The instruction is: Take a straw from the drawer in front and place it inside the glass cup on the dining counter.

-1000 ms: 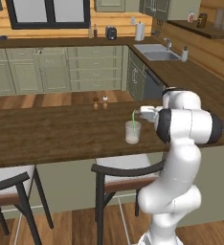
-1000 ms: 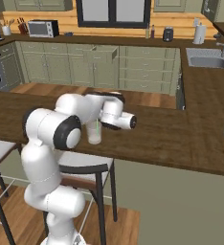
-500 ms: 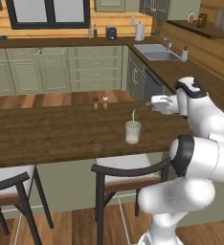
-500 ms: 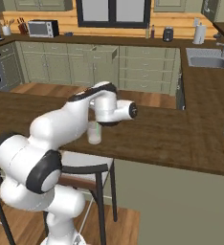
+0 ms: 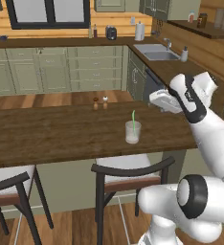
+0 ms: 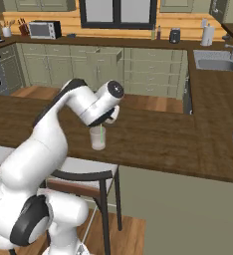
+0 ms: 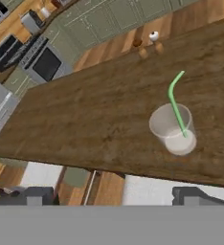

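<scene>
1. Now the straw (image 7: 175, 103) stands inside the glass cup (image 7: 173, 129), leaning against its rim, with the bent top above it.
2. The glass cup stands upright on the dining counter (image 5: 51, 134), near the edge with the chairs (image 5: 128, 173).
3. The gripper (image 7: 114, 195) is apart from the cup; its fingertips (image 7: 37, 195) are wide apart and hold nothing.
4. The salt and pepper shakers (image 5: 100, 102) stand at the far edge.

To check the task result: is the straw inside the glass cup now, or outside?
Inside. The straw stands in the glass cup, its top leaning over the rim.

straw (image 7: 174, 103) light green | glass cup (image 7: 173, 129) translucent whitish | dining counter (image 7: 85, 124) dark wood-grain
</scene>
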